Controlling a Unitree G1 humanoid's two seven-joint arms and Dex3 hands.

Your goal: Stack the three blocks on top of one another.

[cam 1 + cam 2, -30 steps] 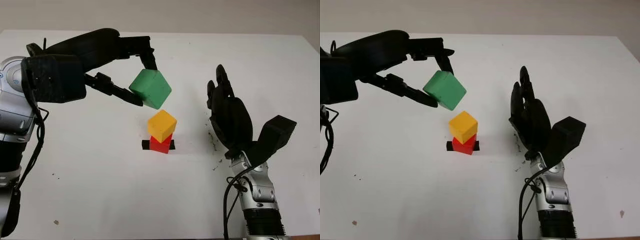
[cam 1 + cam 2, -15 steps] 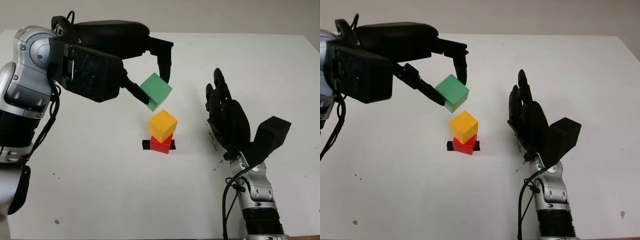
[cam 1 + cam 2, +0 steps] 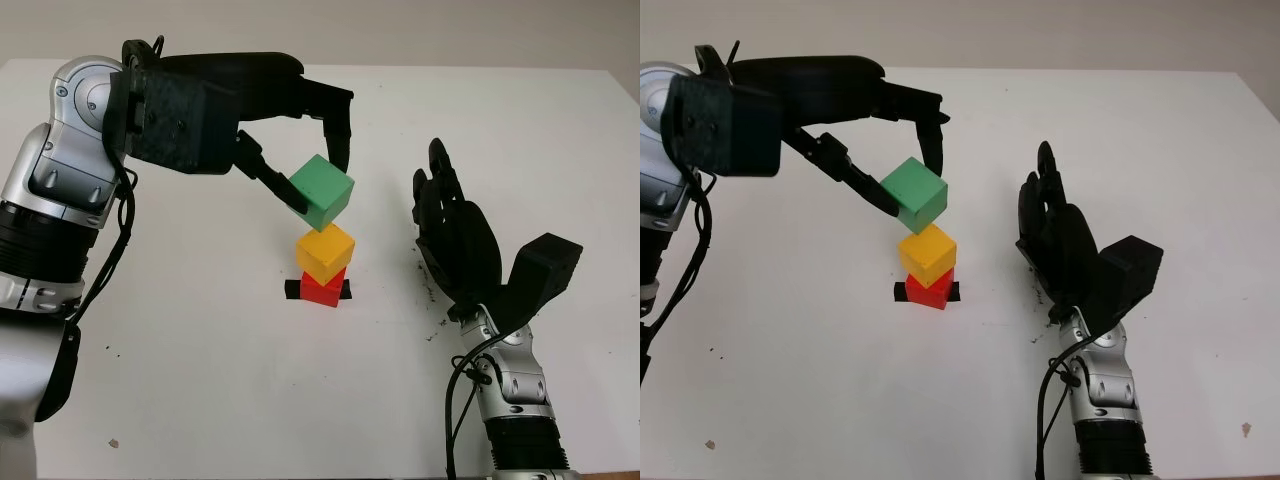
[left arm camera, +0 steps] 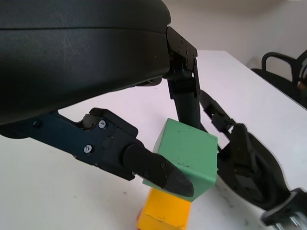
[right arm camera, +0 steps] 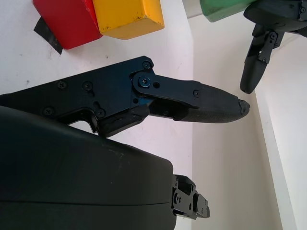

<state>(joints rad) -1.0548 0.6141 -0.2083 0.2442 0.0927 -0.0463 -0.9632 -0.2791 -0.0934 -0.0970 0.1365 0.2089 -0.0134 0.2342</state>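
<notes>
Bright, even, diffuse light across the white bench (image 3: pixel 200 400); soft, faint shadows, barely darker beneath the left hand (image 3: pixel 315 165) and beside the right hand (image 3: pixel 455 235). No harsh glare, only a dull sheen along black shells. Sharp focus in both head views. Closest shell surfaces soft in wrist views, with slight stretching toward the edges and a pale, washed-out background.

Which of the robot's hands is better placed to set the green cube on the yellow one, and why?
The left hand: it already grips the green cube just above the yellow cube, which sits on the red cube. The right hand is open, off to the side.
</notes>
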